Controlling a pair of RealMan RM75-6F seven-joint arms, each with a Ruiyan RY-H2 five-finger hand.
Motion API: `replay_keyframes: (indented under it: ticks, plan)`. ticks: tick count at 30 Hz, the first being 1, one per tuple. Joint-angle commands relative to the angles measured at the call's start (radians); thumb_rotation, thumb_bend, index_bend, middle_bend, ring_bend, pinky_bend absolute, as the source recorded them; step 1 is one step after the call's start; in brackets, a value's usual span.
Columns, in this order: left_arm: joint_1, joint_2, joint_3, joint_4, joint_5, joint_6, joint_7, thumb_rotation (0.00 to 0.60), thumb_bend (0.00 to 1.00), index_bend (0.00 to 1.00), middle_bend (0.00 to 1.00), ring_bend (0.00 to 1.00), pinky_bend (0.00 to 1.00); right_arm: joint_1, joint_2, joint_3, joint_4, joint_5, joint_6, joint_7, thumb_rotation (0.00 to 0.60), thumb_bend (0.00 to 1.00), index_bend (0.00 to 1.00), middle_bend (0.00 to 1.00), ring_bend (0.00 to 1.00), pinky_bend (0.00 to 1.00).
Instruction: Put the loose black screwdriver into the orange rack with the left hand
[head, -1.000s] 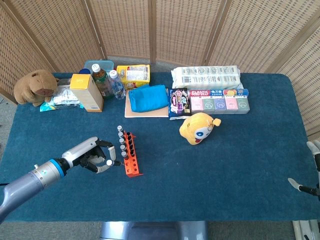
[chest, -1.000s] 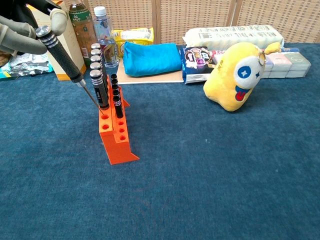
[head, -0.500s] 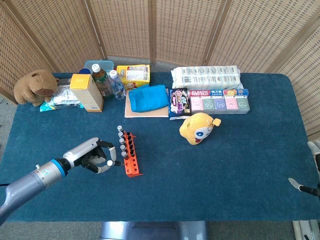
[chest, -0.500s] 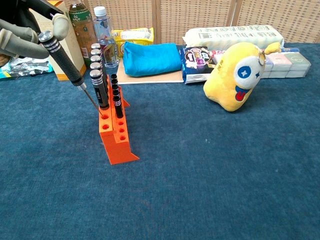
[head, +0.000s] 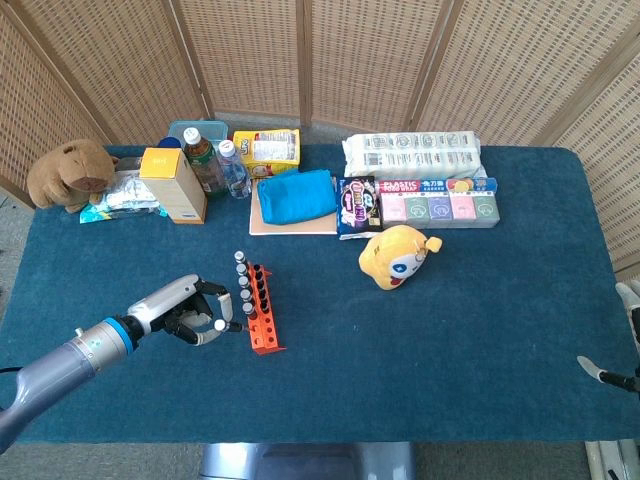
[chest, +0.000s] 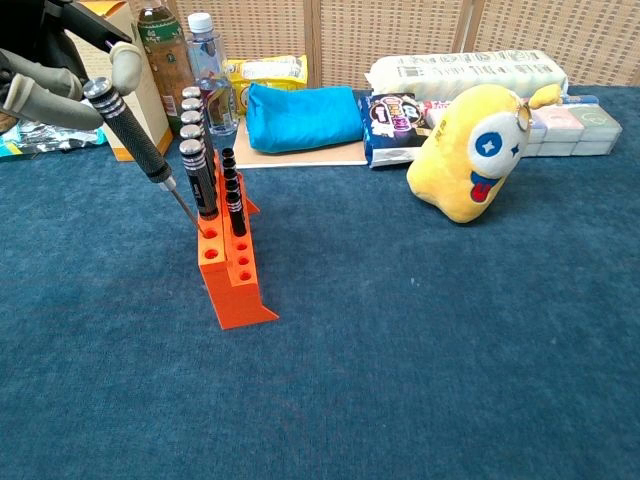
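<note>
The left hand (chest: 60, 75) is gripping the screwdriver (chest: 130, 132) at upper left, tilted. Its tip is touching the rack (chest: 232, 275) front hole. The right hand (head: 628, 340), at the right edge, cannot be read.

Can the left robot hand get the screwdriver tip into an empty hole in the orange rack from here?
Probably yes. The left robot hand holds the black screwdriver tilted, tip right at the orange rack near its front holes, which look empty and unobstructed.

Head view looks down; chest view low, sharing the rack (head: 263, 320).
</note>
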Motion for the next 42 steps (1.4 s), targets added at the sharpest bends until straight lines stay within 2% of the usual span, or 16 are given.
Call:
replay_keyframes:
  ticks: [1,19,42]
  plan:
    - [-0.008,-0.014,0.000,0.002,-0.043,0.004,0.061,0.600,0.38,0.59,1.00,1.00,1.00,0.000,0.000,0.000,0.000,0.000,0.000,0.001,0.600,0.09,0.07,0.03,0.00,0.00]
    - [-0.043,-0.044,-0.008,-0.028,-0.238,0.024,0.274,0.600,0.38,0.59,1.00,1.00,1.00,0.000,0.003,0.001,0.000,0.004,-0.004,0.004,0.600,0.09,0.07,0.03,0.00,0.00]
    - [-0.105,-0.104,-0.008,-0.020,-0.396,0.032,0.437,0.600,0.38,0.45,1.00,1.00,1.00,0.003,0.003,0.001,0.003,0.012,-0.015,0.005,0.600,0.09,0.07,0.03,0.00,0.00]
